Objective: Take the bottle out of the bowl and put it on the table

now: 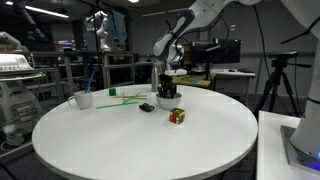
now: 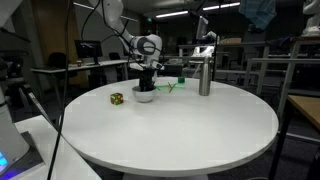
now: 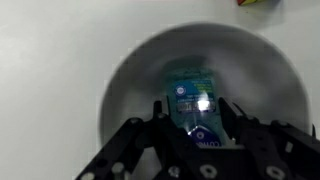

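- Evidently the grasp is the step in hand. In the wrist view the pincer [image 3: 196,118] sits low inside the white bowl [image 3: 122,85], with its two dark fingers on either side of the small blue-green bottle [image 3: 190,98] and clamped on it.
- The bottle is in the middle of the bowl, a pale label toward the camera. I cannot tell whether it lies flat or stands.
- In an exterior view the arm [image 2: 125,35] reaches down from above and the pincer [image 2: 147,86] hides the bottle. The bowl [image 2: 145,98] stands on the round white worktop [image 2: 180,130], toward its far side.
- A coloured cube [image 2: 117,98] stands near the bowl but apart from it. A tall grey metal bottle [image 2: 205,75] stands well apart on the bowl's other side.
- In an exterior view a white cup [image 1: 82,99] stands well apart from the bowl, near the worktop's rim.
- By my reading the bottle is gripped but not yet out of the bowl, so the lift and the whole placing are left to do.
- The next move calls for a straight rise until the bottle clears the bowl's rim. After that it wants a sideways carry to a bare patch of worktop away from the cube, and a slow descent before the fingers part.
- The shallow bowl looks light, so it could slide or ride up if a finger drags its wall. So small a bottle may topple on release.
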`<state>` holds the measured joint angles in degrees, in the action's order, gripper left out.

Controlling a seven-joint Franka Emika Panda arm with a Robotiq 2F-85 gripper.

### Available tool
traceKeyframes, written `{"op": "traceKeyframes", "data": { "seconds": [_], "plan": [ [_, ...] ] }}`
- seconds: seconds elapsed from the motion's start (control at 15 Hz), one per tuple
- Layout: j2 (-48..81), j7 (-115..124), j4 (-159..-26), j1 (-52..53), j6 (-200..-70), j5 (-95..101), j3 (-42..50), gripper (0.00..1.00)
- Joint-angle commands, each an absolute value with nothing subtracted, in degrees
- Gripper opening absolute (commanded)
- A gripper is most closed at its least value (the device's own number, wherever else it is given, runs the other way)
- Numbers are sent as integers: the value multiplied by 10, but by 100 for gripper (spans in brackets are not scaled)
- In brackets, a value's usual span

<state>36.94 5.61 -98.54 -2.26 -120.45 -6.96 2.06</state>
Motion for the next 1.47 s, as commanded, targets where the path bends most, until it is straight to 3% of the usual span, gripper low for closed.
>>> {"op": "traceKeyframes", "data": {
  "seconds": [0.0,0.93,1.4],
  "plan": [
    [378,47,-960,-27,-1175,-68,16,28],
    [289,65,-962,7,-1134,-30,20,28],
    [235,60,-984,12,-1178,-22,14,28]
  ]
}}
